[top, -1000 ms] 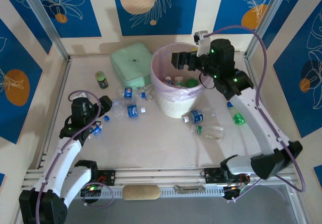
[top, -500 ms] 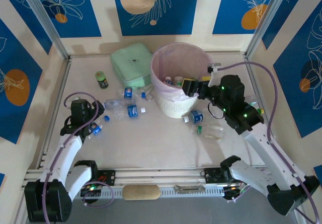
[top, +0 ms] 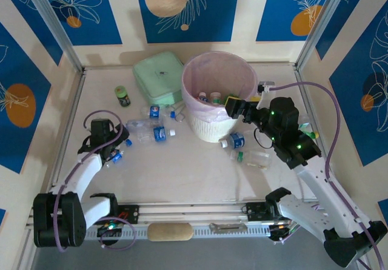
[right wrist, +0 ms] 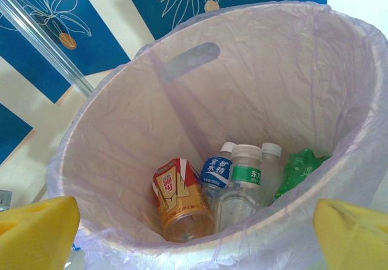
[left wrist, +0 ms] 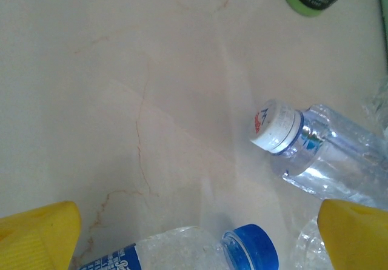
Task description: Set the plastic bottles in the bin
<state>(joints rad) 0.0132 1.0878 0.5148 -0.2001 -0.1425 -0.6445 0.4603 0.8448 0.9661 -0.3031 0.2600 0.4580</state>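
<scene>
Since one second ago the right arm has come back from above the bin [top: 209, 127] and now stands lower, just beside its right side. The left arm has shifted a little toward the near-left corner of the bench [top: 182, 179].

The bin stands near the far edge, a little right of the middle. In the right wrist view it already holds several bottles, among them a green one [right wrist: 300, 167] and one with a red and gold label [right wrist: 179, 200].

The right claw [top: 234, 107] is apart and holds nothing. The left claw [top: 119, 144] is also apart, low over the bench near the left edge.

More plastic bottles [top: 156, 127] lie on their sides left of the bin, and a few others [top: 239, 142] lie near its right foot. A blue-capped bottle [left wrist: 248, 252] lies between the left pads, not yet gripped; a white-capped one [left wrist: 276, 126] is just beside it.

I judge these bottles empty and very light. Their thin walls will dent, and the smooth round bodies may roll or slip. It seems better to close across the body at the label, or near the stiffer neck, and with little force.
</scene>
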